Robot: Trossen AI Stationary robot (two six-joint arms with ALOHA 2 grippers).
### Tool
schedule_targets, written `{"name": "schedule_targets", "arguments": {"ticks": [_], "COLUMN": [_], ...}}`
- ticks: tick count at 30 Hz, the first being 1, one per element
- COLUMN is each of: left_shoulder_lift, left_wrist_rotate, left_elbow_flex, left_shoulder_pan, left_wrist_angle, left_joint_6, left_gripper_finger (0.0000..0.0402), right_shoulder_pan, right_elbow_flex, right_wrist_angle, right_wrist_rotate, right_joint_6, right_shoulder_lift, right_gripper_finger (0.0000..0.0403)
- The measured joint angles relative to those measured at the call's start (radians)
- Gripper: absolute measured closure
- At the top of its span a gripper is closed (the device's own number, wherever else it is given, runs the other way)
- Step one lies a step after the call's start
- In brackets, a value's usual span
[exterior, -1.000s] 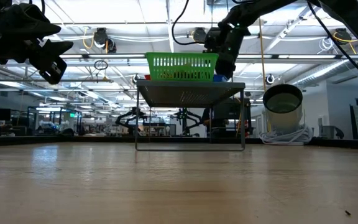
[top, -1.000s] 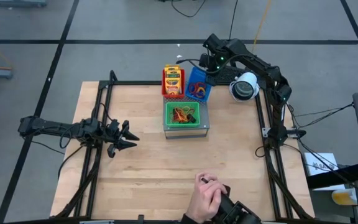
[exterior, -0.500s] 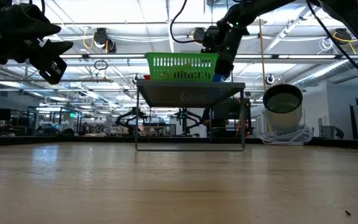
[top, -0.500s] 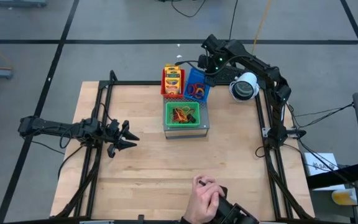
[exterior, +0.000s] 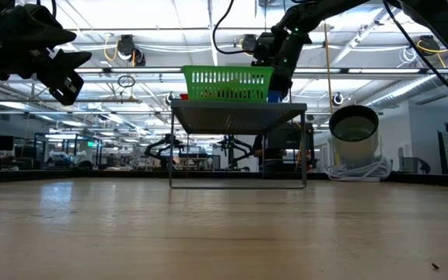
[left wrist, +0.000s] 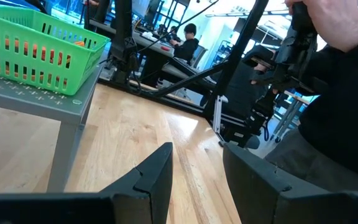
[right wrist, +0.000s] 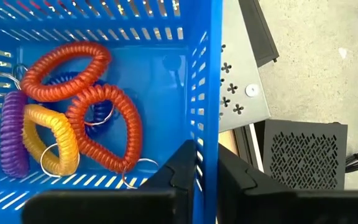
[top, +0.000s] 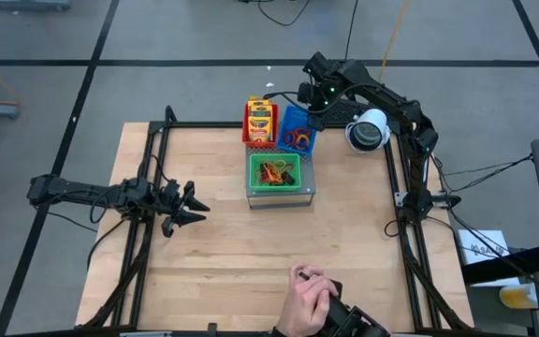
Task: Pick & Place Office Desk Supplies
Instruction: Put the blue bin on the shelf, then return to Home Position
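A blue mesh tray [top: 297, 127] sits askew beside a red tray [top: 260, 123] of yellow-and-green crayon packets, both at the far end of the grey perforated box [top: 281, 195]. Orange, yellow, purple and blue coil loops [right wrist: 73, 124] lie in the blue tray. A green tray [top: 277, 171] holds orange loops and dark clips. My right gripper [right wrist: 207, 158] is shut on the blue tray's wall. My left gripper [top: 193, 207] hovers open over the table's left part, well clear of the trays. My right gripper pinches the blue tray's side wall [right wrist: 211, 134] near a corner. One finger [right wrist: 184, 163] is inside the tray and the other [right wrist: 234, 171] is outside. The fingers come from above, pointing down. Whether the tray's bottom is off the grey box, I cannot tell.
A person's hand [top: 307, 295] holds a dark device at the table's near edge. A white-rimmed cylinder [top: 368, 129] stands at the far right by the right arm. Black frame rails [top: 148, 187] run along both table sides. Bare wood lies between the box and the near edge.
In the low view my right gripper has barely moved, still on the blue tray. The left arm has kept still.
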State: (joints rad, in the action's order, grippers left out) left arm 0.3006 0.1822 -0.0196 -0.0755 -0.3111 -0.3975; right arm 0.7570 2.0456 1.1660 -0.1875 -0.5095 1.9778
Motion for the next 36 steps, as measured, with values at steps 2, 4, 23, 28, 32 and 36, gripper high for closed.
{"name": "schedule_targets", "arguments": {"ticks": [2,4,23,28,32,36], "left_shoulder_lift": [0.000,0.000,0.000,0.000,0.000,0.000], "left_wrist_rotate": [0.000,0.000,0.000,0.000,0.000,0.000], "left_elbow_flex": [0.000,0.000,0.000,0.000,0.000,0.000], "left_shoulder_pan": [0.000,0.000,0.000,0.000,0.000,0.000], "left_wrist_angle": [0.000,0.000,0.000,0.000,0.000,0.000], "left_joint_6": [-0.002,-0.001,0.000,0.000,0.000,0.003], "left_gripper_finger": [0.0252,0.0252,0.0252,0.0252,0.0252,0.0252], "right_shoulder_pan": [0.000,0.000,0.000,-0.001,-0.001,-0.005], "right_elbow_flex": [0.000,0.000,0.000,0.000,0.000,0.000], "right_wrist_angle": [0.000,-0.002,-0.039,-0.071,-0.085,-0.113], "right_wrist_rotate": [0.000,0.000,-0.053,-0.052,-0.052,-0.053], "right_joint_6": [0.000,0.000,0.037,0.055,0.060,0.073], "right_shoulder_lift": [0.000,0.000,0.000,0.000,-0.003,-0.010], "right_gripper_finger": [0.0369,0.0366,0.0332,0.0321,0.0315,0.0311]}}
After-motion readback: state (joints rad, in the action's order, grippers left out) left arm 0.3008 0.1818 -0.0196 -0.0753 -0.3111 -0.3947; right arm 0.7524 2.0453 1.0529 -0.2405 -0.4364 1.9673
